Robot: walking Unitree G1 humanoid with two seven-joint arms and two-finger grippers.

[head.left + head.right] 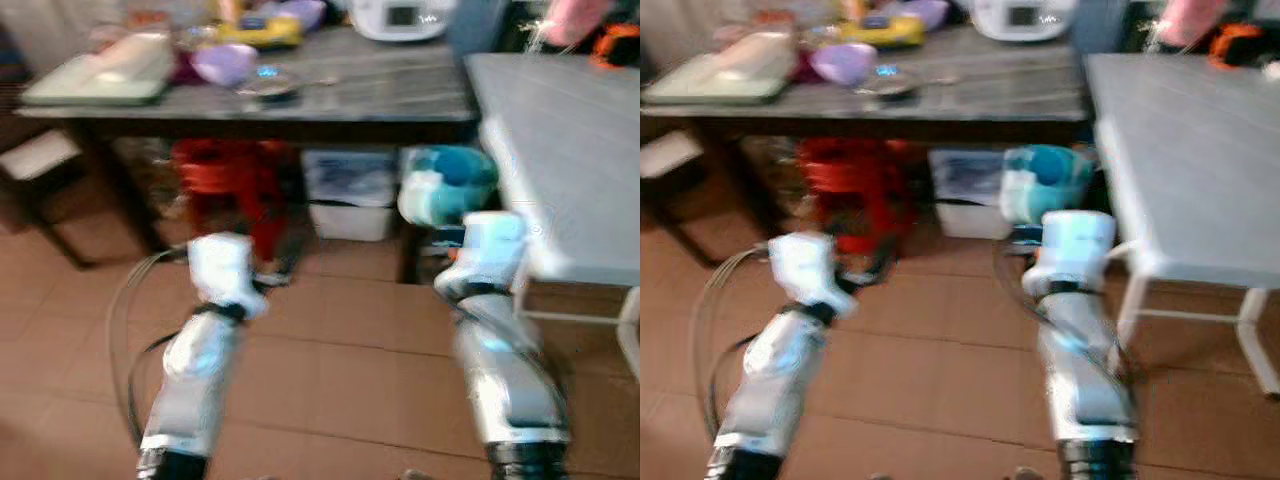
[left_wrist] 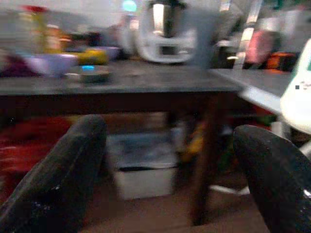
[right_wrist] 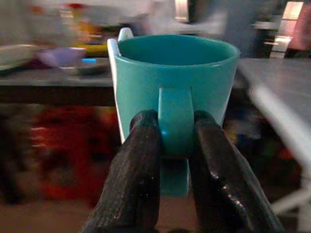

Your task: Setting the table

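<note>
Pinching upright teal mug (image 3: 175,92), right gripper (image 3: 176,145)

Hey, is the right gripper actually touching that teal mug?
Touching. The right wrist view shows the right gripper's two black fingers pinching the teal mug's handle from both sides.

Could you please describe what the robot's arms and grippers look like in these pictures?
Both arms are silver, with white housings at the wrists and black collars lower down. A thin dark cable loops beside the left arm. The left gripper and right gripper each have two long, rounded, glossy black fingers.
</note>
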